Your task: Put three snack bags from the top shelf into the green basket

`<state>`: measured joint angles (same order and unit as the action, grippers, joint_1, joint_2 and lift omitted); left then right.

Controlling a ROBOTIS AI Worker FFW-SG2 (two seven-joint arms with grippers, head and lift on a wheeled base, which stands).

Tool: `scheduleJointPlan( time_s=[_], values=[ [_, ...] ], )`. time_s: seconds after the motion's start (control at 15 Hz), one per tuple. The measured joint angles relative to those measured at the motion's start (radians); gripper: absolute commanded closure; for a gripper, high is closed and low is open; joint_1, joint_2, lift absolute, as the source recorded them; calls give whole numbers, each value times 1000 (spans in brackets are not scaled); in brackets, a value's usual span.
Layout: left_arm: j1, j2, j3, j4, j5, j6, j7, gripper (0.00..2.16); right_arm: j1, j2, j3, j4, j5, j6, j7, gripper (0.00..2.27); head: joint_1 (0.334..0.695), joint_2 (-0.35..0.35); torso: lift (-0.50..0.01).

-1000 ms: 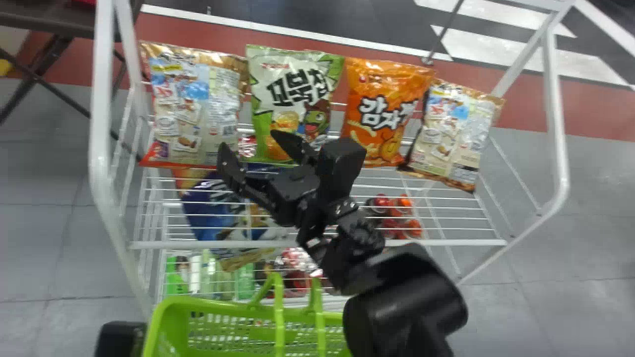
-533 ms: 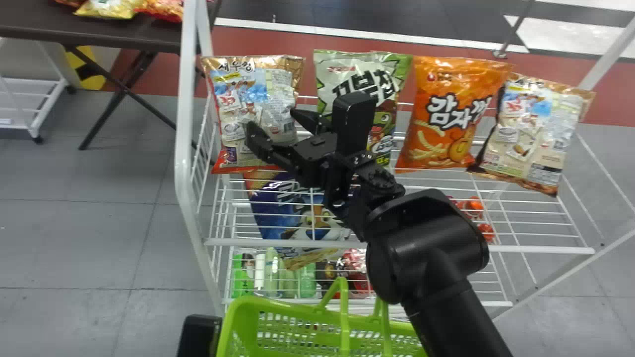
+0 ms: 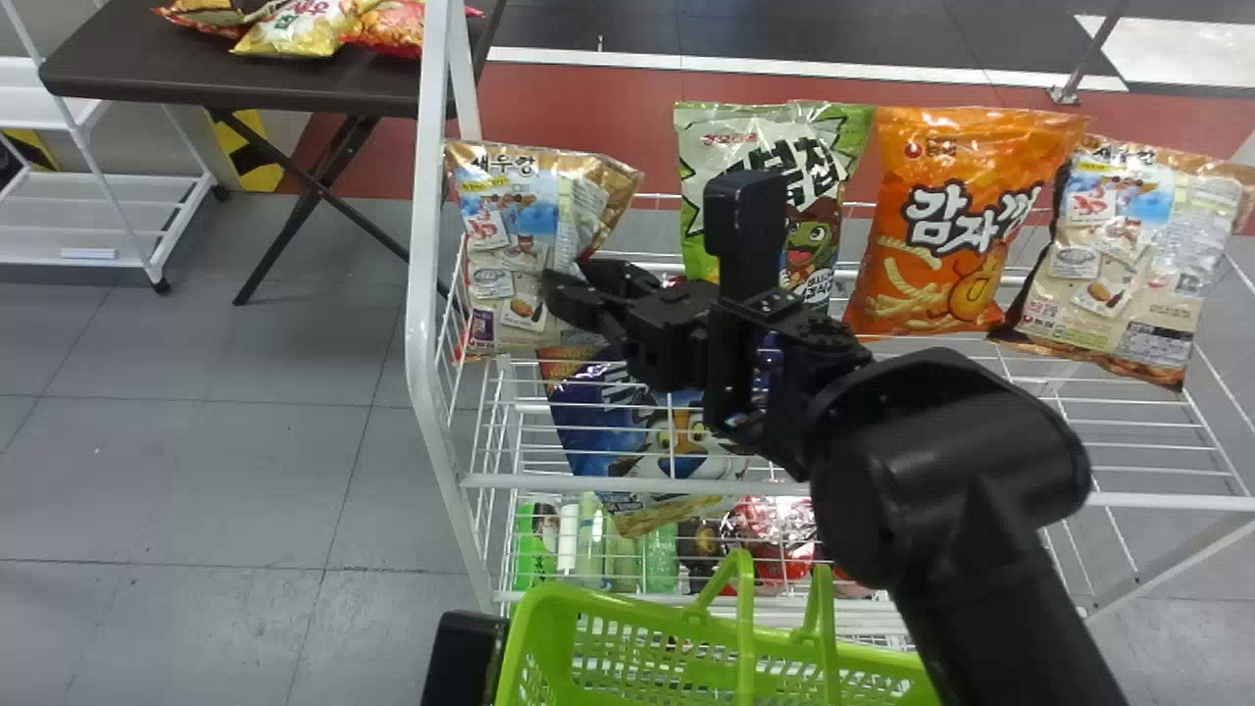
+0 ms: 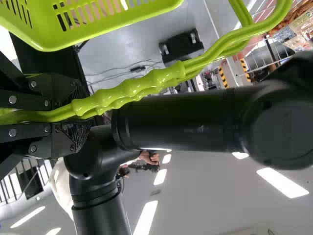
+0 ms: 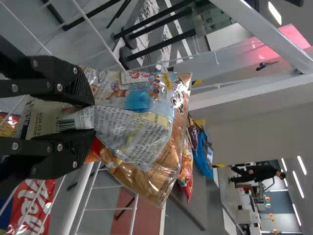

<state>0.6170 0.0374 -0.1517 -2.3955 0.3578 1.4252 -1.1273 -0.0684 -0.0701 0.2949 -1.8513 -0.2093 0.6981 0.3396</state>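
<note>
At the shelf's left end, my right gripper (image 3: 571, 278) is shut on the right edge of the leftmost beige snack bag (image 3: 515, 235). In the right wrist view, the fingers of the right gripper (image 5: 84, 117) pinch and crease that upright bag (image 5: 142, 127). To its right on the top shelf stand a green-white bag (image 3: 711, 230), partly behind the gripper, an orange bag (image 3: 956, 216) and another beige bag (image 3: 1128, 255). Below is the green basket (image 3: 608, 613). My left gripper (image 3: 466, 657) is at its left side; the left wrist view has the left gripper (image 4: 73, 116) shut on the basket handle (image 4: 142, 85).
White frame posts (image 3: 426, 294) flank the wire shelf, whose front rail (image 3: 588, 482) lies between the basket and the bags. A blue bag (image 3: 598, 422) and bottles (image 3: 662, 559) are on lower levels. A dark table (image 3: 245, 83) with more snacks stands back left.
The head view has swung left, so the shelf appears farther right. My right gripper has moved left across the shelf and closed on the leftmost bag, which is now creased. The left gripper stays beside the basket.
</note>
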Motion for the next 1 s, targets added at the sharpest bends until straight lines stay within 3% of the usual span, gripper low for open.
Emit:
scheduleJointPlan(
  time_s=[0.33, 0.4, 0.6, 0.67, 0.73, 0.87, 1.0],
  values=[
    [1, -1, 5, 12, 7, -1, -18, 1760, 99, -88, -67, -241, -29, 138, -1, 2246, 695, -154, -45],
    [2, -3, 13, 20, 16, -5, -23, 1760, 133, -113, -99, -321, -43, 191, -4, 2246, 695, -199, -45],
    [9, -3, 32, 46, 30, -42, -29, 1760, 259, -200, -276, -565, -155, 373, -9, 2250, 695, -289, -45],
    [9, -3, 32, 58, 27, -56, -27, 1760, 305, -236, -357, -640, -197, 435, -9, 2250, 695, -350, -45],
    [7, -3, 32, 65, 26, -64, -25, 1760, 345, -260, -434, -698, -234, 486, -4, 2250, 695, -350, -45],
    [4, -6, 34, 66, 26, -69, -23, 1760, 438, -276, -645, -811, -331, 634, 22, 2250, 695, -350, -45],
    [2, -10, 34, 61, 26, -70, -19, 1760, 505, -235, -865, -895, -435, 797, 80, 2250, 695, -350, -45]
  ],
)
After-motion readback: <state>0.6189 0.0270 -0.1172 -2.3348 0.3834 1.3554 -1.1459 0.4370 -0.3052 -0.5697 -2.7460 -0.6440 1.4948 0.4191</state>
